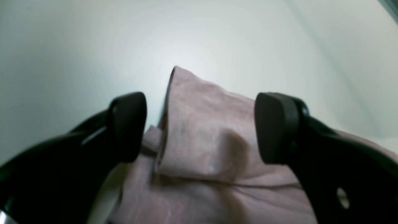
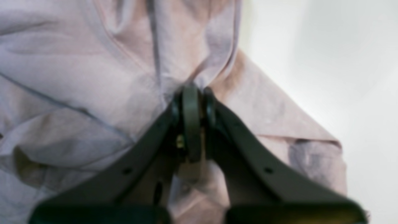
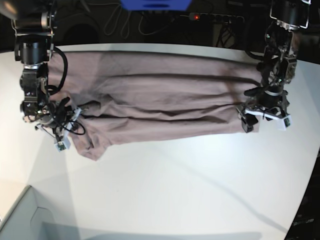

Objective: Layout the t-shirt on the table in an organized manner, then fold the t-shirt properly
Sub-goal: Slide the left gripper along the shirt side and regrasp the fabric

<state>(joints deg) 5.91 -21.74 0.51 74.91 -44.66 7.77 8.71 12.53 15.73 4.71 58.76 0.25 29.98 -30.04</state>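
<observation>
The white table (image 3: 175, 190) filled the frame, the shirt (image 3: 160, 95) stretched across its upper half. The right gripper (image 2: 196, 93) was pinched on cloth at the left; the left gripper (image 1: 200, 124) stood spread over the right corner, seemingly mid-layout. Next, it likely needed to close there.

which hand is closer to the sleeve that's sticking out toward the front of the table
Right. The right hand is shut on the t-shirt just above that sleeve. The left hand hangs open over the shirt's opposite end.
</observation>
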